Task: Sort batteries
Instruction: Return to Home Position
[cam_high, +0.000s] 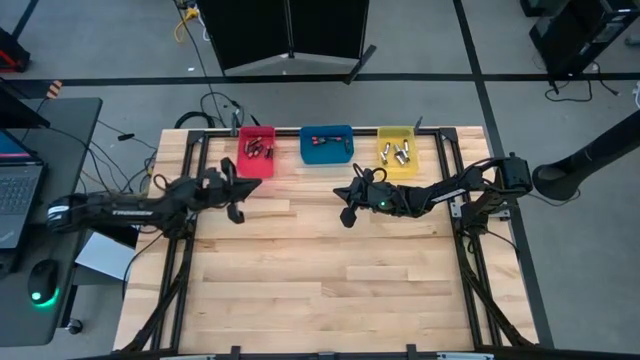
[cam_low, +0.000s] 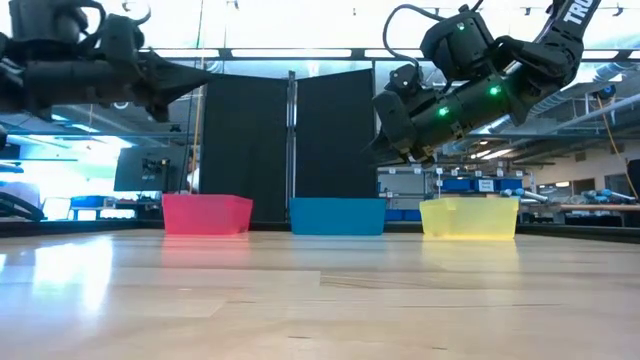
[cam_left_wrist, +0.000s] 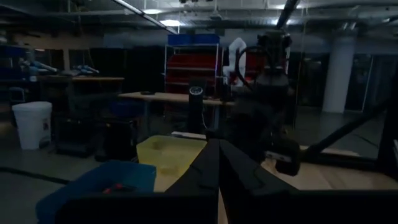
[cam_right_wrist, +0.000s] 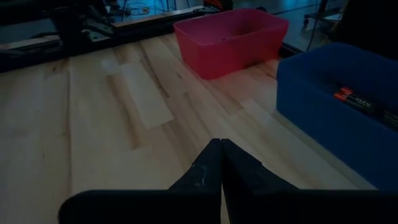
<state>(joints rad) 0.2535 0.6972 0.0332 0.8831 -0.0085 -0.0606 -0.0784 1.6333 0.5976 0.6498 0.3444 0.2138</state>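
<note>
Small batteries lie inside the three bins at the table's far edge: dark ones in the red bin (cam_high: 257, 152), reddish ones in the blue bin (cam_high: 322, 140), silvery ones in the yellow bin (cam_high: 400, 154). The right wrist view shows orange-banded batteries (cam_right_wrist: 354, 99) in the blue bin (cam_right_wrist: 336, 118). My left gripper (cam_high: 242, 195) (cam_left_wrist: 219, 155) hovers shut near the red bin, holding nothing. My right gripper (cam_high: 346, 205) (cam_right_wrist: 221, 155) hovers shut, empty, on the near side of the blue bin. Both are raised above the table in the low view (cam_low: 400, 120).
The red bin (cam_low: 207, 214), blue bin (cam_low: 337, 216) and yellow bin (cam_low: 470, 217) stand in a row along the far edge. The wooden table (cam_high: 320, 280) stretches bare toward its near edge. A laptop and mouse sit on a desk to the left, off the table.
</note>
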